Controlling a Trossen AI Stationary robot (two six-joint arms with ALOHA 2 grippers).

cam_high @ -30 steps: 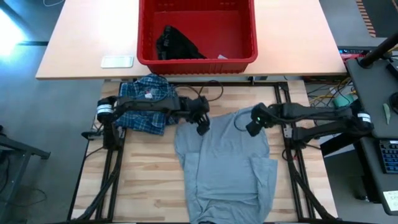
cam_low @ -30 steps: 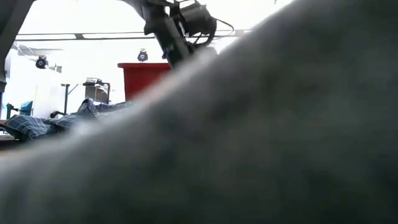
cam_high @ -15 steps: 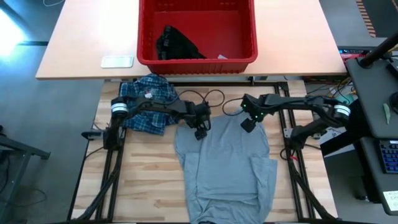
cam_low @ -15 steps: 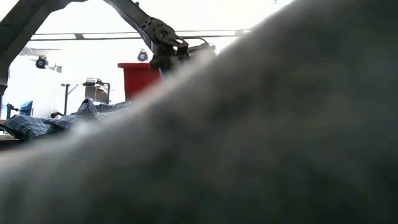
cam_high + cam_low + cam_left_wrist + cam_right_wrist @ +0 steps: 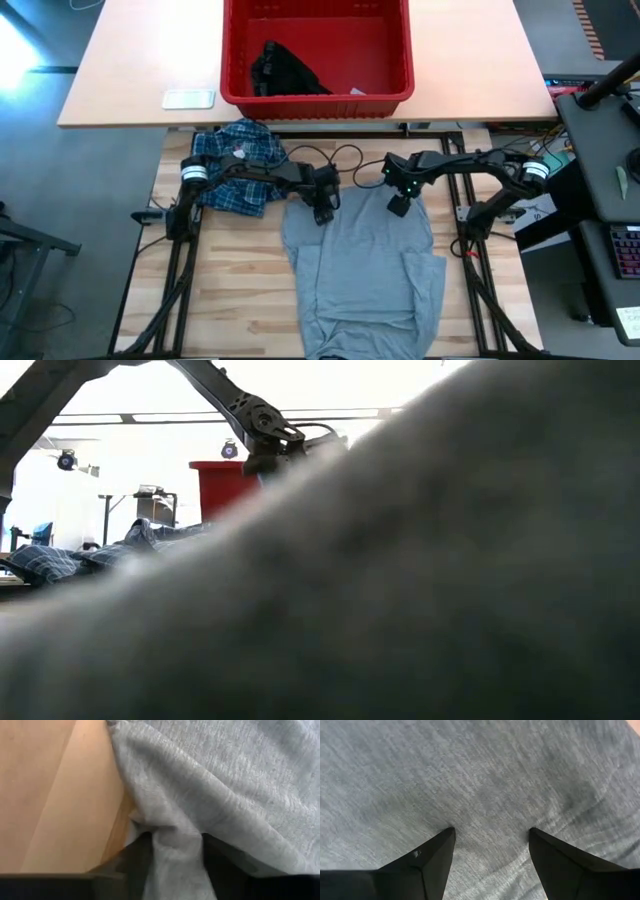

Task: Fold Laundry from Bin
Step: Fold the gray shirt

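A light grey T-shirt [image 5: 365, 270] lies spread on the wooden table, and its near end reaches the front edge. My left gripper [image 5: 322, 210] is at its far left corner, closing on a ridge of the cloth. My right gripper [image 5: 398, 207] points down over the shirt's far right part, open, with its fingertips [image 5: 447, 837] at the cloth. A crumpled blue-and-white plaid shirt [image 5: 235, 165] lies at the far left of the table. A small black garment [image 5: 283, 72] lies in the red bin [image 5: 316, 100] on the table beyond. My left gripper has a bunched ridge of grey cloth [image 5: 175, 845] between its two fingers, right at the shirt's left edge. The fingers come from above, slanting down. The shirt around them lies on the table, puckered toward the fingers. My right gripper's spread fingertips stand at the flat cloth [image 5: 490, 815]; I cannot tell whether they touch it.
A flat white object [image 5: 188, 98] lies left of the bin on the far table. Loose cables [image 5: 340, 155] curl between the two arms. Black frame rails [image 5: 180, 270] run along both sides of the table. Grey cloth [image 5: 420, 580] close to the low camera blocks most of that view.
My left gripper has come down onto the shirt's far left corner. My right gripper has rolled and come down to the shirt's far right part. The shirt lies as before.
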